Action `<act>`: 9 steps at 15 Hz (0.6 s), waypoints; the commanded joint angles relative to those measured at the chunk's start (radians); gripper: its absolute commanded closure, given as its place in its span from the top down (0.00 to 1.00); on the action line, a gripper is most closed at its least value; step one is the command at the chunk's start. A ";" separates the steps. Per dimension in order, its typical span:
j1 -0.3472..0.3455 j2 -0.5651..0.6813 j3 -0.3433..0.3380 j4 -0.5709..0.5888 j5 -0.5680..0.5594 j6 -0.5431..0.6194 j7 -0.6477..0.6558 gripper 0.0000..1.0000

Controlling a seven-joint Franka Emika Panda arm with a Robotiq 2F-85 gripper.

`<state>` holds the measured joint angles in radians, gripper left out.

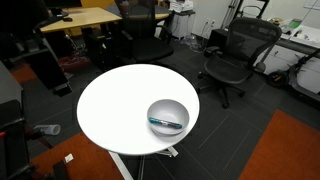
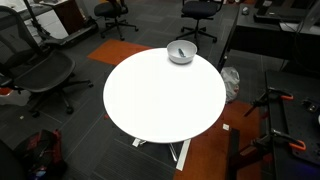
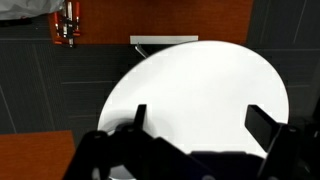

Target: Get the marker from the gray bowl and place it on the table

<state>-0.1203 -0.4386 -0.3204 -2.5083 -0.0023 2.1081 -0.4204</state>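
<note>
The gray bowl (image 1: pixel 167 116) sits near the edge of the round white table (image 1: pixel 115 105). The dark teal marker (image 1: pixel 165 124) lies inside the bowl. The bowl also shows in an exterior view (image 2: pixel 181 52) at the table's far edge, with the marker (image 2: pixel 181 54) as a small dark stick in it. The arm shows at the upper left in one exterior view. In the wrist view my gripper (image 3: pixel 200 122) is open and empty, its two dark fingers spread wide above the white tabletop (image 3: pixel 200 85). The bowl is mostly hidden behind the left finger in the wrist view.
Black office chairs (image 1: pixel 232 55) and wooden desks (image 1: pixel 82 18) stand around the table. An orange-red carpet patch (image 2: pixel 205 160) lies by the table base. Another chair (image 2: pixel 40 75) stands close to the table's side.
</note>
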 commanded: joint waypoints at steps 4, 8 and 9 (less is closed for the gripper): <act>0.007 0.233 0.035 0.182 0.149 0.078 0.132 1.00; -0.007 0.379 0.066 0.278 0.204 0.159 0.224 1.00; -0.010 0.417 0.071 0.306 0.220 0.171 0.241 1.00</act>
<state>-0.1180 -0.1412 -0.2716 -2.2993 0.1710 2.2472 -0.2403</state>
